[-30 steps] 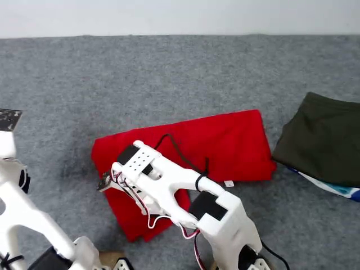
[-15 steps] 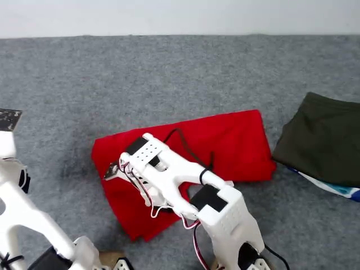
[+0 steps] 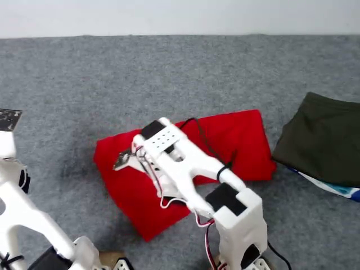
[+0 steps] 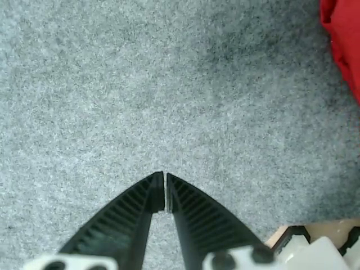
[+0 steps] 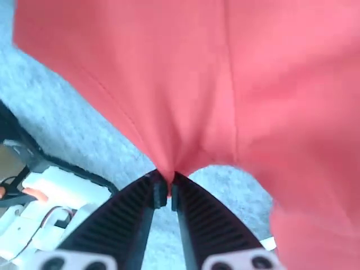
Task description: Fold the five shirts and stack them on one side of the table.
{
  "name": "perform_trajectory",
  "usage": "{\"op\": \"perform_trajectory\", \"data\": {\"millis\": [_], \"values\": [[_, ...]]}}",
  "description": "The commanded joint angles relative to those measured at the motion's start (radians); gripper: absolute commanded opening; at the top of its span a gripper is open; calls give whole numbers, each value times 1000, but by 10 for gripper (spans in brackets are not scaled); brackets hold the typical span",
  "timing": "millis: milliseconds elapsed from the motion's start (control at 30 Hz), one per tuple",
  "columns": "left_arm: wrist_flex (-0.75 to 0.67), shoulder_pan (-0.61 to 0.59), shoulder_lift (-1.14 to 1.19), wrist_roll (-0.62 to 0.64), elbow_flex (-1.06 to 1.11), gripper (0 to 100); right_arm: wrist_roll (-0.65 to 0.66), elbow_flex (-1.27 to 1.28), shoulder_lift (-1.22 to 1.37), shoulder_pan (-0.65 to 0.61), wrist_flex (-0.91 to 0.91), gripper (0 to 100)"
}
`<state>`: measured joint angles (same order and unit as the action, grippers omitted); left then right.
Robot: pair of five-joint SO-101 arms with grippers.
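A red shirt (image 3: 242,140) lies partly folded on the grey carpeted table (image 3: 169,73), near the middle. My right gripper (image 3: 125,160) is over its left part, shut on a pinch of the red cloth. In the right wrist view the red shirt (image 5: 225,84) hangs in a taut fold from my right gripper (image 5: 165,188). My left gripper (image 4: 165,191) is shut on nothing above bare carpet, with an edge of the red shirt (image 4: 343,34) at the side. The left arm (image 3: 17,208) stands at the front left.
A folded dark green shirt (image 3: 323,140) rests at the right edge on top of a white and blue garment (image 3: 332,188). Bare carpet stretches across the back and left. A pale wall (image 3: 180,17) runs behind the table.
My right gripper has moved toward the back and right, carrying the pinched red cloth with it. The shirt's front flap has shifted right. The left arm has not moved.
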<state>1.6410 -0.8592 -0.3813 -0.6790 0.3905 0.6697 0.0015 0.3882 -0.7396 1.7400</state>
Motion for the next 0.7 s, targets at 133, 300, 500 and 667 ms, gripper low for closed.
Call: {"op": "perform_trajectory", "data": {"millis": [133, 300, 500, 667], "values": [[-17, 6, -34, -8, -10, 15, 34, 84, -62, 4, -15, 15], [-17, 6, -34, -8, -10, 15, 18, 86, -81, 1, -21, 121], [-17, 6, -34, -8, -12, 15, -17, 37, -156, -73, -1, 149], [-17, 5, -34, -8, -13, 15, -25, 66, -196, -160, -7, 184]]}}
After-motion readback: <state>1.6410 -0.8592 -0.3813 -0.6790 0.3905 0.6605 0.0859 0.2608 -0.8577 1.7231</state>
